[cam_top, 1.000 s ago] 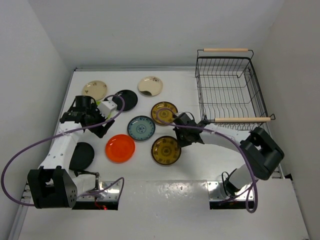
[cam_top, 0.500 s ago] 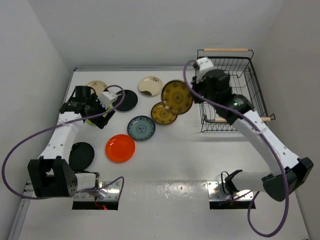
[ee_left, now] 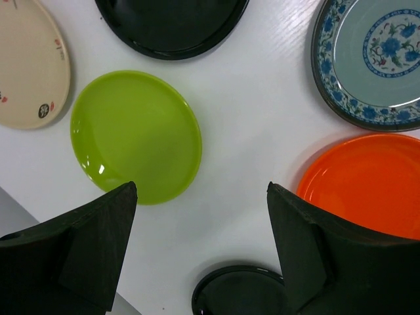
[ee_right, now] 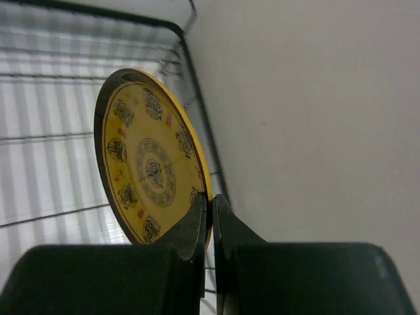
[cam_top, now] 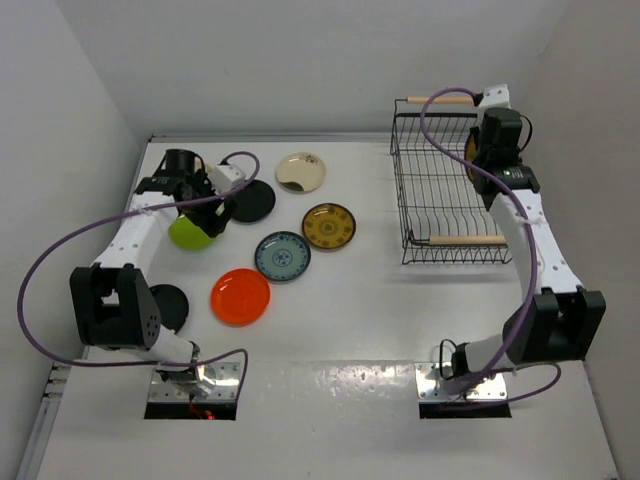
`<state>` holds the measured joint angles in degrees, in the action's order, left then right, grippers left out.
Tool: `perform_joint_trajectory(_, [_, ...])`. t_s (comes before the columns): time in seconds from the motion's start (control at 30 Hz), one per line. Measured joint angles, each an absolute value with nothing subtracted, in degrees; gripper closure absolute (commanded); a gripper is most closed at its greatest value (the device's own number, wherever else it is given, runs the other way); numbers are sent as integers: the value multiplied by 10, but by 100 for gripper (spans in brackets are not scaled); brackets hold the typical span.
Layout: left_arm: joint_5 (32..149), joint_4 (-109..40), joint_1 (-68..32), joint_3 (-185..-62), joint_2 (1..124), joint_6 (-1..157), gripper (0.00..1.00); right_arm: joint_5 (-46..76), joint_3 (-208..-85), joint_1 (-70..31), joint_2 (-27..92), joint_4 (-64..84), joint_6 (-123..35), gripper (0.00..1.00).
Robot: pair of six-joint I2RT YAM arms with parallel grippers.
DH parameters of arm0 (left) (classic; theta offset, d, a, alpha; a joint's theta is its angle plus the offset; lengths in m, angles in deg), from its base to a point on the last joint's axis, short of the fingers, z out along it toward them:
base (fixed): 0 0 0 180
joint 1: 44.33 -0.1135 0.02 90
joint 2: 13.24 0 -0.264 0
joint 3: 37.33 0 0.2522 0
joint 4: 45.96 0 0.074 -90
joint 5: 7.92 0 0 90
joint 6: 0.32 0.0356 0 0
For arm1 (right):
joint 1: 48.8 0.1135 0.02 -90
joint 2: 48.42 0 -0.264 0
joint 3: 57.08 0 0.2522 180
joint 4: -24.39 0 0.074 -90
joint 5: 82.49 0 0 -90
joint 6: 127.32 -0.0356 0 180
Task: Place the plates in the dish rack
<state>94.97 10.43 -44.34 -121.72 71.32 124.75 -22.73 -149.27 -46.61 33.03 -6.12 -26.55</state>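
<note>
My right gripper point(cam_top: 478, 152) is shut on the rim of a brown-gold plate point(ee_right: 147, 170) and holds it on edge over the far right corner of the black wire dish rack point(cam_top: 465, 240); rack wires point(ee_right: 98, 14) show behind it. My left gripper point(cam_top: 212, 210) is open and empty, high above the table. The lime green plate point(ee_left: 134, 134) lies by its left fingertip. On the table lie a black plate point(cam_top: 252, 200), a cream plate point(cam_top: 300, 172), the other brown-gold plate point(cam_top: 329, 225), the blue-patterned plate point(cam_top: 282, 256) and the orange-red plate point(cam_top: 240, 296). The second cream plate point(ee_left: 26, 72) shows only in the left wrist view.
A second black round disc point(ee_left: 243, 292) lies near the left arm's base, partly hidden by the arm in the top view. White walls close in the table on the left, back and right. The rack stands against the right wall.
My right arm lifted a brown-gold plate off the table and swung it to the rack's far right corner. My left gripper moved toward the back, uncovering the lime green plate.
</note>
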Motion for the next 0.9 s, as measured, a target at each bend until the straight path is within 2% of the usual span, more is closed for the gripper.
perform_joint_trajectory(0.33, [949,102,-440,-1263,798,1247,16,-276,-1340,-524,367,73,-126,100])
perform_joint_trajectory(0.9, [946,101,-440,-1275,819,1247,16,-294,-1238,-534,394,149,-55,100])
